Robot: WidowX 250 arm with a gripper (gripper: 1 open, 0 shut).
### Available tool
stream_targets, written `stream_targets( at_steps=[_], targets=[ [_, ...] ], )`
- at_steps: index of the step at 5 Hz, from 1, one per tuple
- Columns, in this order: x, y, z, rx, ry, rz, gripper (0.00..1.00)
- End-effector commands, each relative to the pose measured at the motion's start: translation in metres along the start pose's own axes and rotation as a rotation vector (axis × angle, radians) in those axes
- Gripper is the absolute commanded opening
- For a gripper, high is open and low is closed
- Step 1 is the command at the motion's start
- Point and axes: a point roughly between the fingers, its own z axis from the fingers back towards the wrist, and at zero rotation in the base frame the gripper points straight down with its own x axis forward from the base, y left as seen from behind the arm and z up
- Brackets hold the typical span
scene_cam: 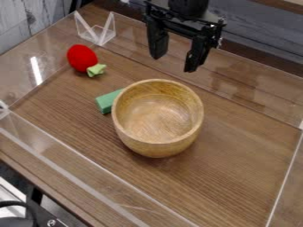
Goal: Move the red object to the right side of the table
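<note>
Task not begun. Small round red toy fruit with green leafy tip sits far left on the dark wood-grain bench, untouched. Black fingers spread apart, empty, hanging well right of it. Approach, grasp, carry all remain.

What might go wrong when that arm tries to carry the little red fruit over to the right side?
The red fruit is small and round, so it may roll away or slip as the open hand closes on it. The wooden bowl sits mid-table, right across the way to the right side, so a low carry could bump its rim. The fruit also lies near the clear wall, leaving the fingers little room there.
</note>
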Motion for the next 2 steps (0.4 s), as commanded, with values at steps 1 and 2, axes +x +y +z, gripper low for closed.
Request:
stream_targets(
  at_steps=[1,2],
  targets=[
    [-0.001,0.019,-0.003,0.001,0.005,0.081,1.0],
    [-0.008,0.044,-0.003,-0.013,-0.012,0.247,1.0]
  ],
)
